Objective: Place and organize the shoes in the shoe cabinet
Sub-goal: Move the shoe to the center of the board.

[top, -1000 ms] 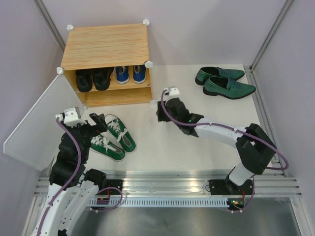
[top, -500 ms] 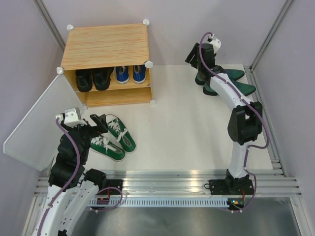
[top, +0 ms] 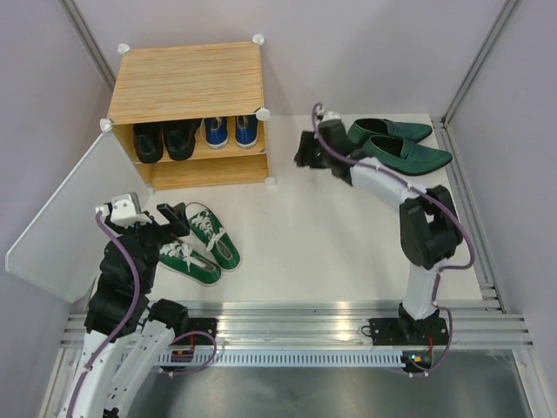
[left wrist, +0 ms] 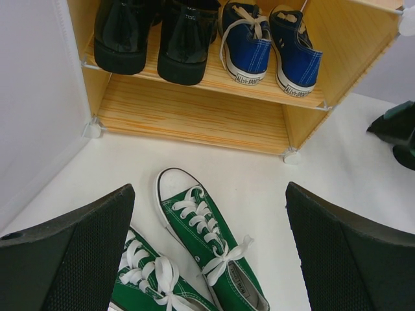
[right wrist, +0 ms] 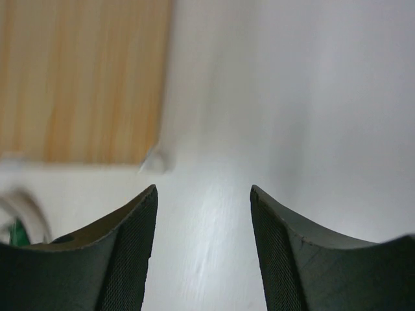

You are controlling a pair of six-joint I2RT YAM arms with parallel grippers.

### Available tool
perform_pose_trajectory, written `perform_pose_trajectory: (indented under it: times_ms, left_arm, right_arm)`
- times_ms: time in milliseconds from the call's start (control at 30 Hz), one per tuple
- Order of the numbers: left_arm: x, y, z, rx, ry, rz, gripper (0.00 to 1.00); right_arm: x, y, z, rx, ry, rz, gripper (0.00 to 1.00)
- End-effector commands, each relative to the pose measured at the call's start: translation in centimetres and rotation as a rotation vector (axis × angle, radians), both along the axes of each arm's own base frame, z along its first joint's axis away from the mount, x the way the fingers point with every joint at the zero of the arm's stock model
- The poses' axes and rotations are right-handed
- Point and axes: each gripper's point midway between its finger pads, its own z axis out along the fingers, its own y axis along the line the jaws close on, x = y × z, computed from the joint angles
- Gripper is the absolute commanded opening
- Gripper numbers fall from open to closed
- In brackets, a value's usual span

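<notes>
The left arm [top: 117,270] is hovering high, jaws spread wide, nothing between them; the right arm [top: 376,179] is stretching forward, jaws parted, empty.

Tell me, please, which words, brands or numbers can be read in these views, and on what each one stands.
"ALL STAR": heel strip of the left blue sneaker on the shoe cabinet upper shelf, left wrist view.
Heel strip of the right blue sneaker: similar print, too small to read surely.
Green sneakers, black boots, loafers: no readable text.
</notes>
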Motion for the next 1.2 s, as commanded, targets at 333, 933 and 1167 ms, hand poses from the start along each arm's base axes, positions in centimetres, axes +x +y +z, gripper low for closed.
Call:
perform_pose_trajectory:
  times_ms: [333, 933, 1167]
  left_arm:
    - [-0.7, 1.5, 1.5, -0.016, -0.069, 0.070, 1.00]
    - [-0.6, 1.2, 1.4, -0.015, -0.066, 0.055, 0.99]
    - [-0.6, 1.1, 1.3, -0.014, -0.066, 0.046, 0.99]
  right_arm:
    - [-30.1, 21.7, 2.6, 0.047, -0.215, 0.998, 0.63]
    - [-25.7, 26.2, -7.5, -0.412, -0.159, 0.796, 0.65]
    - [-24.8, 24.7, -10.3, -0.475, -0.100, 0.735, 0.01]
